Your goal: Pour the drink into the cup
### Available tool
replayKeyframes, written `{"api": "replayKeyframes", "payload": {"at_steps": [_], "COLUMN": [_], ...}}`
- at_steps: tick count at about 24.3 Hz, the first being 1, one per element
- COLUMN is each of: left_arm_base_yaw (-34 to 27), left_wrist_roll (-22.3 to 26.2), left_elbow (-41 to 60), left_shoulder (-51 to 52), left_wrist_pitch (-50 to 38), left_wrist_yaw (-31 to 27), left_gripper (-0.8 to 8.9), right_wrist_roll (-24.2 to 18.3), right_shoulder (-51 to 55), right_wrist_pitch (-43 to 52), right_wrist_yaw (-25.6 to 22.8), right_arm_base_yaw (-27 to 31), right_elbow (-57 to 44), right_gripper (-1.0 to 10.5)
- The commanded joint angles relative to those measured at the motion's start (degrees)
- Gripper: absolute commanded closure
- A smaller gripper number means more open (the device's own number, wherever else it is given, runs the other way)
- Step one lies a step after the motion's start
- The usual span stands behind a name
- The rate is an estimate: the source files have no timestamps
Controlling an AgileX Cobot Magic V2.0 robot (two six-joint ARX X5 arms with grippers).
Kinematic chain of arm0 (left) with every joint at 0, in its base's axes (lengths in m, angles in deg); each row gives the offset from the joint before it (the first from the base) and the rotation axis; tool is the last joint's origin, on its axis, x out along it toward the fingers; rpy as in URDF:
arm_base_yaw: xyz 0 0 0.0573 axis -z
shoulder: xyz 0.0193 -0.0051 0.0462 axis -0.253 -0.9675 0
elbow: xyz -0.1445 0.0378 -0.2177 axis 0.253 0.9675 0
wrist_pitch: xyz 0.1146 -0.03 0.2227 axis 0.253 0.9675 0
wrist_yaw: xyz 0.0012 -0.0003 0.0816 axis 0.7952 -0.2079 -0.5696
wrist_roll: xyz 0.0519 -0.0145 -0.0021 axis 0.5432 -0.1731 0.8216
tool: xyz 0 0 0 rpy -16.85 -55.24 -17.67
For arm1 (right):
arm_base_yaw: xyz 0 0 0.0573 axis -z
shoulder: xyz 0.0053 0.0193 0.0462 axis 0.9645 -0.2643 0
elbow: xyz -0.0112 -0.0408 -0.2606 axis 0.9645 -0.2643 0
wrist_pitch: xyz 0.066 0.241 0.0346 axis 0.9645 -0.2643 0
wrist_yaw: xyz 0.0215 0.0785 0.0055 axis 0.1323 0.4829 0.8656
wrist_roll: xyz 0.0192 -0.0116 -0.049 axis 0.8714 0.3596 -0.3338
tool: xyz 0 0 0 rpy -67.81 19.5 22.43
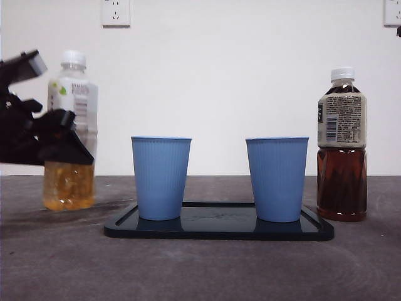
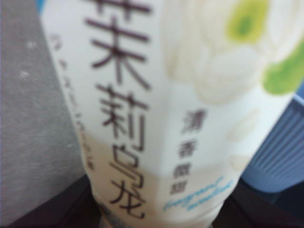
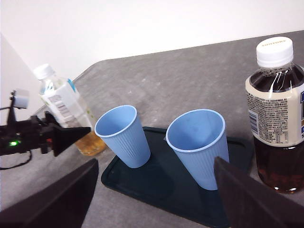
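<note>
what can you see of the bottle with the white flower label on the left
The jasmine tea bottle is clear plastic with a white cap, a white label bearing dark Chinese characters and a pale flower, and amber drink only in its lower part. It stands upright on the table, left of the tray. The left gripper is around its middle.

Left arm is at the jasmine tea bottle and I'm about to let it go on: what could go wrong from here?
1. The white cap is still on the jasmine tea bottle; tipping now pours nothing.
2. The left gripper sits mid-label, so the bottle could slip when tilted.
3. The blue cups look light; a bump could topple one on the tray.
</note>
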Motion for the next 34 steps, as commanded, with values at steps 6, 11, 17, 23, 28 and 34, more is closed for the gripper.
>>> {"api": "replayKeyframes", "payload": {"at_steps": [6, 11, 17, 23, 28, 34], "left_arm_base_yaw": [0.2, 0.3, 2.4, 5.6, 8.7, 12.4], "left_wrist_roll": [16.7, 23.8, 33.9, 40.9, 45.1, 50.3], "left_elbow": [-10.4, -19.0, -28.3, -33.8, -36.3, -37.0], "left_shoulder": [9.2, 11.7, 12.1, 12.1, 11.0, 7.7], "left_wrist_pitch": [24.7, 38.9, 52.1, 57.1, 58.9, 60.8], "left_wrist_yaw": [-8.3, -12.5, -19.6, -28.1, -35.5, -43.2], "left_gripper": [6.04, 6.04, 6.04, 6.04, 6.04, 6.05], "right_wrist_roll": [-1.0, -1.9, -3.4, -4.9, -5.6, -6.7], "right_shoulder": [0.0, 0.0, 0.0, 0.0, 0.0, 0.0], "right_wrist_pitch": [0.3, 0.2, -1.6, -4.4, -6.0, -6.9], "right_wrist_yaw": [0.0, 0.0, 0.0, 0.0, 0.0, 0.1], "right_arm_base_yaw": [-0.4, -0.4, -0.4, -0.4, -0.4, -0.4], "right_elbow": [0.9, 0.9, 0.9, 0.9, 0.9, 0.9], "right_gripper": [5.6, 5.6, 5.6, 5.6, 5.6, 5.6]}}
